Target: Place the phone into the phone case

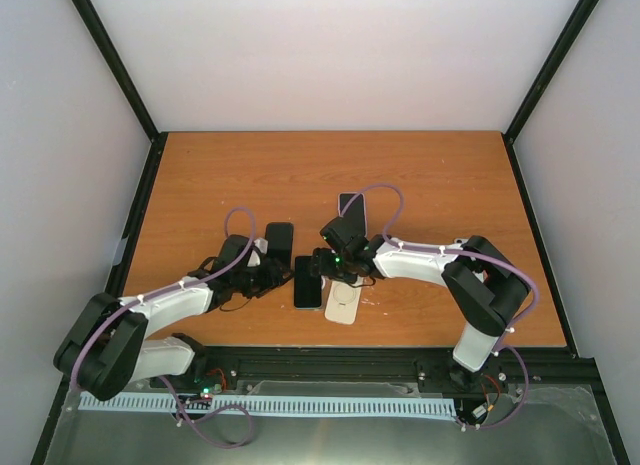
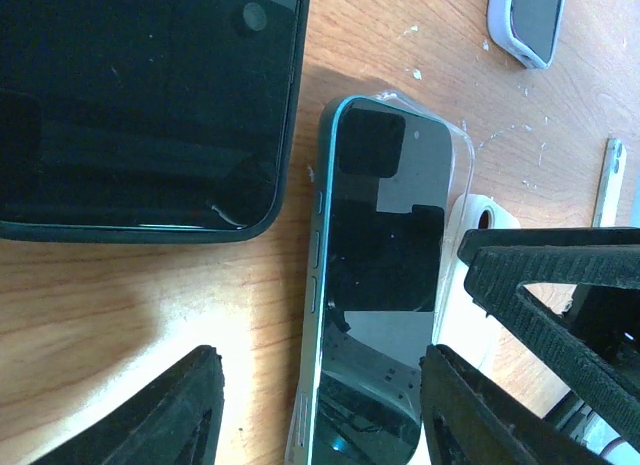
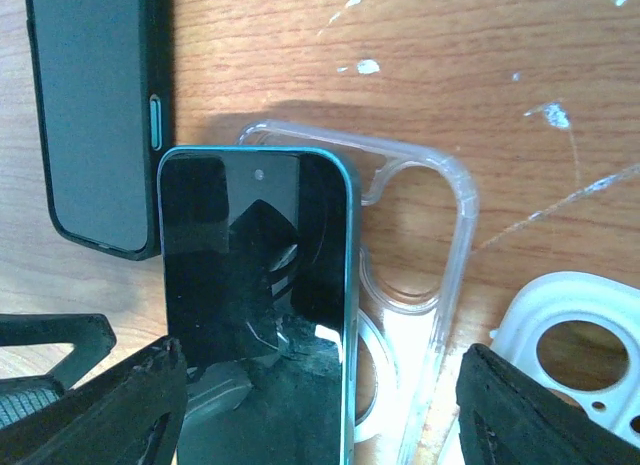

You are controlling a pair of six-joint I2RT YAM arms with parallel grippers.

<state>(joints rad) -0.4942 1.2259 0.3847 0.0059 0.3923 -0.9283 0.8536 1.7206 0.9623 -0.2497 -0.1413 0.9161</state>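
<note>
Soft, even light from overhead fills the space, and the wooden table (image 1: pixel 250 175) carries only faint shadows. Close up, the phone (image 3: pixel 250 285) screen mirrors dark shapes with 1 pale glare patch low down. The black fingers (image 3: pixel 110 405) at the frame's edge look slightly soft.

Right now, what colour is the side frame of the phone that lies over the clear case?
Light teal, all along the edge of the phone. The right wrist view shows it best.

Wooden table (image 1: pixel 250 175), clear phone case (image 3: pixel 455 245) partly under teal phone (image 3: pixel 255 275), dark phone (image 2: pixel 140 95), white case (image 3: pixel 590 335)
</note>
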